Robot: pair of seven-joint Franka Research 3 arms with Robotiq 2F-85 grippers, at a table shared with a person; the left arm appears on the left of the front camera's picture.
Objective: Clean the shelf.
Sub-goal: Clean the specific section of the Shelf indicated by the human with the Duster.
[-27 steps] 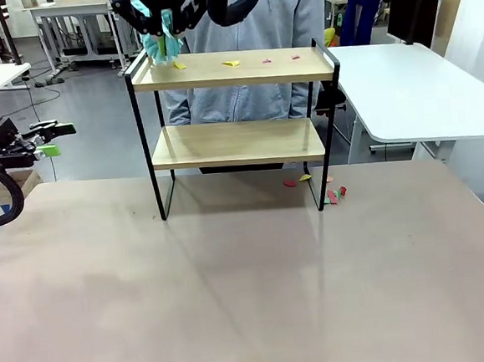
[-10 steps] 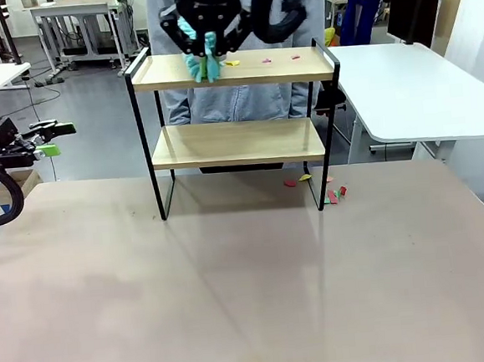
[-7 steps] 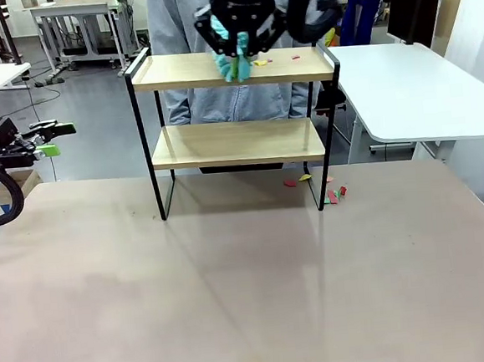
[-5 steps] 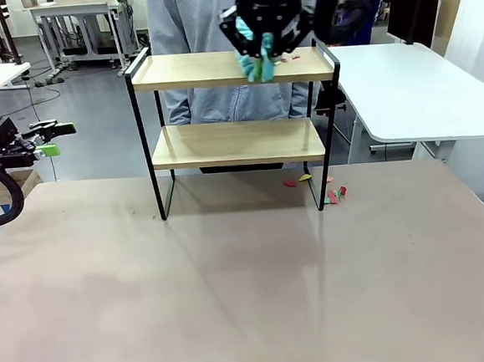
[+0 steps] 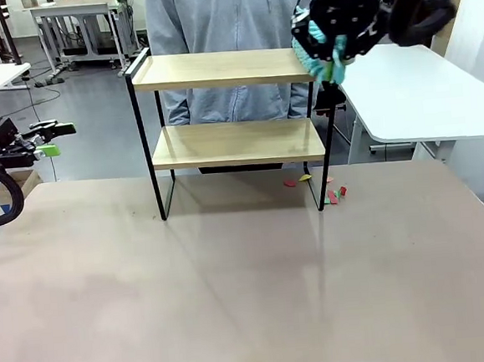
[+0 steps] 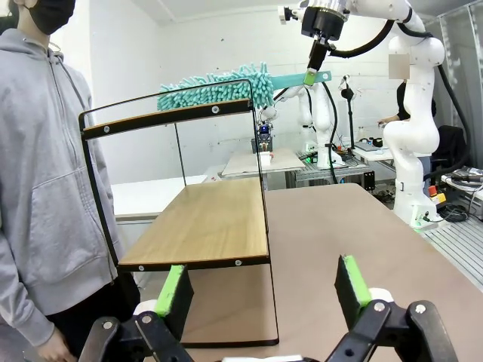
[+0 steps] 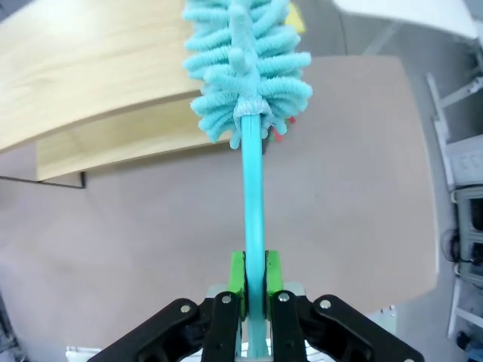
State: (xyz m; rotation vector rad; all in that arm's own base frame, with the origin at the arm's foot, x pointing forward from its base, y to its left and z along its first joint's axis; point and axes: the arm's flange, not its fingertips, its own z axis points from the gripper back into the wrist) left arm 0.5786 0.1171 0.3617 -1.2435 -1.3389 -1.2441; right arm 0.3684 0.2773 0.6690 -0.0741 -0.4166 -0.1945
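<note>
Where the shelf (image 5: pixel 229 69) stands mid-table near the far edge, the tabletop (image 5: pixel 234 291) in front is open room, with coloured scraps (image 5: pixel 334 194) by its right foot. The right gripper (image 7: pixel 255 273) clamps a teal duster (image 7: pixel 245 68), its head over the top board's right end; the left gripper (image 6: pixel 260 290) gapes wide, holding nothing, beyond the table's left edge

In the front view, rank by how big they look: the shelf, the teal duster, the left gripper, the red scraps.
1. shelf
2. left gripper and teal duster: too close to rank, and the duster is partly hidden
3. red scraps, smallest
</note>
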